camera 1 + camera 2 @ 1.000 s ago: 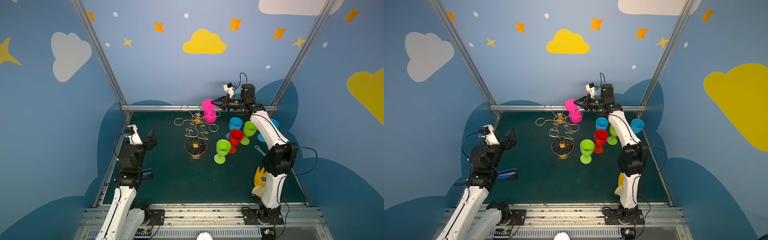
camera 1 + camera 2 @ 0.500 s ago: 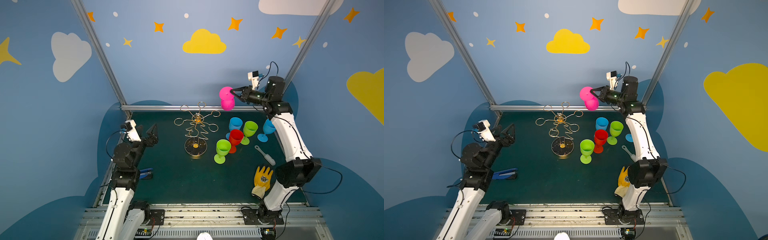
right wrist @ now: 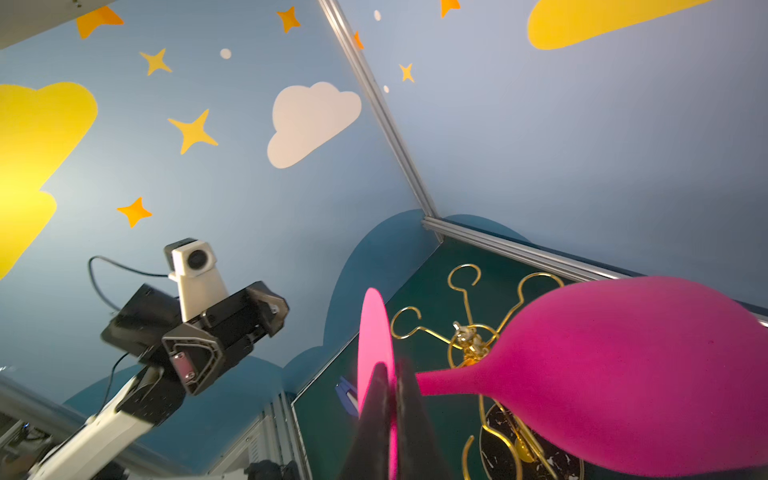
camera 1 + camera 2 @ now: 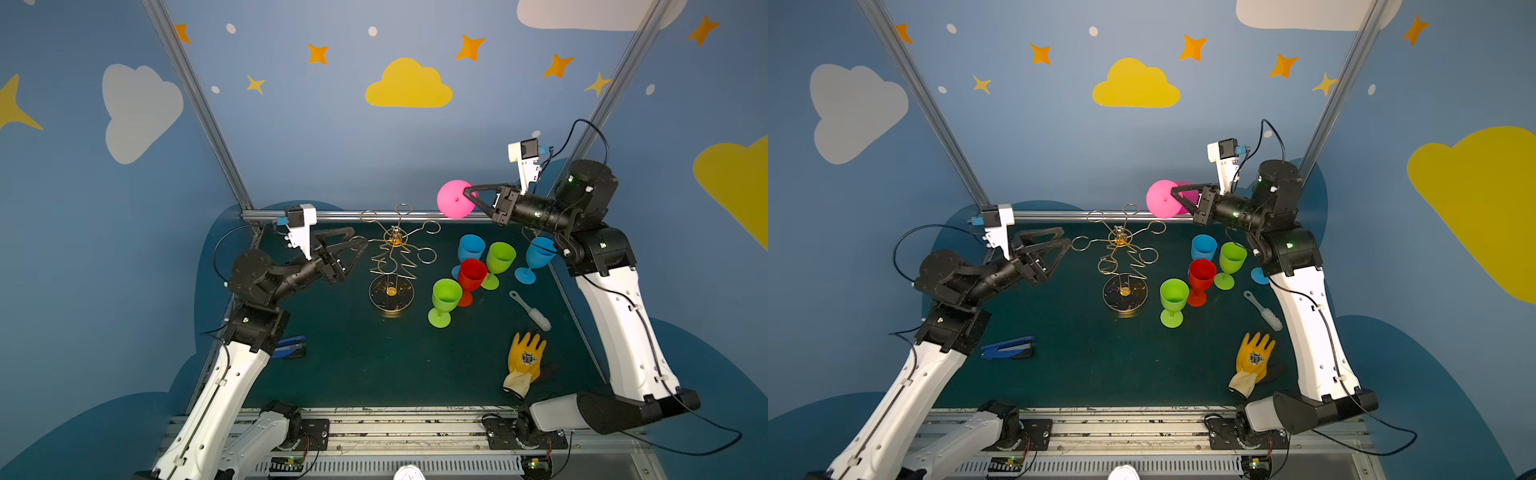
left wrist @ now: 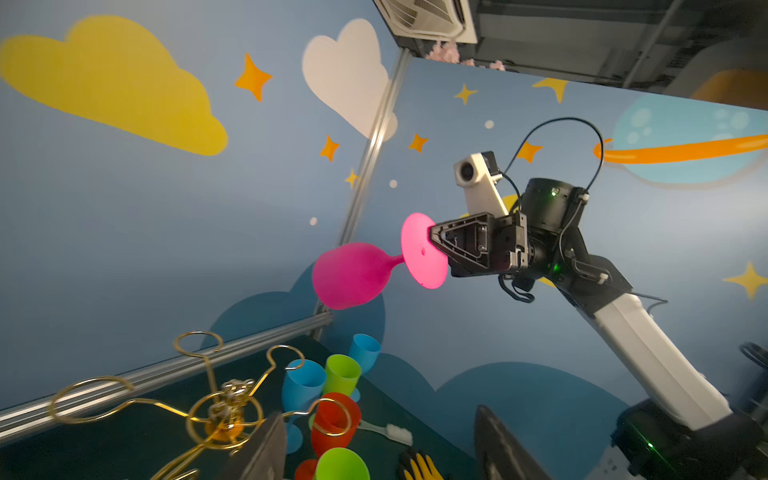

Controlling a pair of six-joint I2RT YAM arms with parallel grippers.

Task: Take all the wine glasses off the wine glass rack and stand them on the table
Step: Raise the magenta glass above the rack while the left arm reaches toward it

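The pink wine glass hangs in the air on its side, up and to the right of the wine glass rack, apart from it. My right gripper is shut on the rim of the glass's round foot; the bowl points away from it. The gold wire rack stands on its dark round base with its loops bare. My left gripper is open, with nothing between its fingers, level with the rack's left loop and just beside it.
Several plastic glasses stand right of the rack: green, red, blue. A white brush and a yellow glove lie at the front right. A blue stapler lies at the front left.
My right gripper has carried the pink glass off the rack, up and to the right. My left gripper has swung in to the rack's left side and its jaws have narrowed a little.
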